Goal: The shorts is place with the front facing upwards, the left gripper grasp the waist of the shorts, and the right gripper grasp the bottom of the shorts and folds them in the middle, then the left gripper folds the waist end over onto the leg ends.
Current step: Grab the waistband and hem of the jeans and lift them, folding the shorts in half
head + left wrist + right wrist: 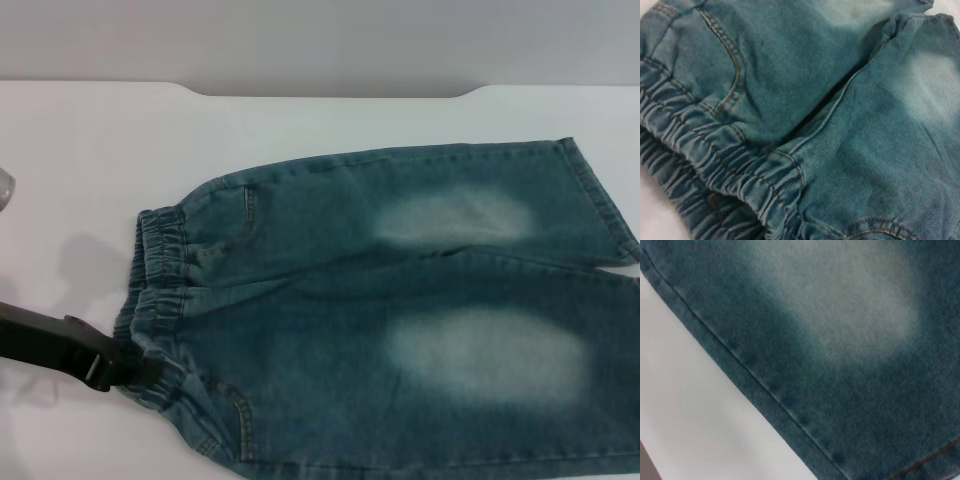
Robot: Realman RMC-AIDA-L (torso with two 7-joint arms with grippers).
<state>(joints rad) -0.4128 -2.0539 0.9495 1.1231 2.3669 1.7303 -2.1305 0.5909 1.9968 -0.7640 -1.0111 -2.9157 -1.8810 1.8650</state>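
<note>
Your left gripper (pixel 128 368) sits at the near corner of the waist (pixel 160 262), its black tip reaching in over the gathered band; whether the fingers are spread or pinching denim, you cannot tell, because the tip merges with the fabric in the head view and the left wrist view shows only cloth. Your right gripper appears in no view; the right wrist view shows a stitched edge seam and a pale patch close up, so that arm is judged to hover over the shorts (pixel 400 330), not yet confirmed on the hems. The shorts lie flat and front up on the white table (pixel 90 150), both faded patches showing, the waist toward your left gripper and the leg hems (pixel 600 200) at the opposite end from the waist. No fold is visible: the two legs lie side by side, open. Judged status: laying out complete, waist grasp not confirmed. Outstanding: hem grasp, the middle fold, and then carrying the waist over to the hems.
</note>
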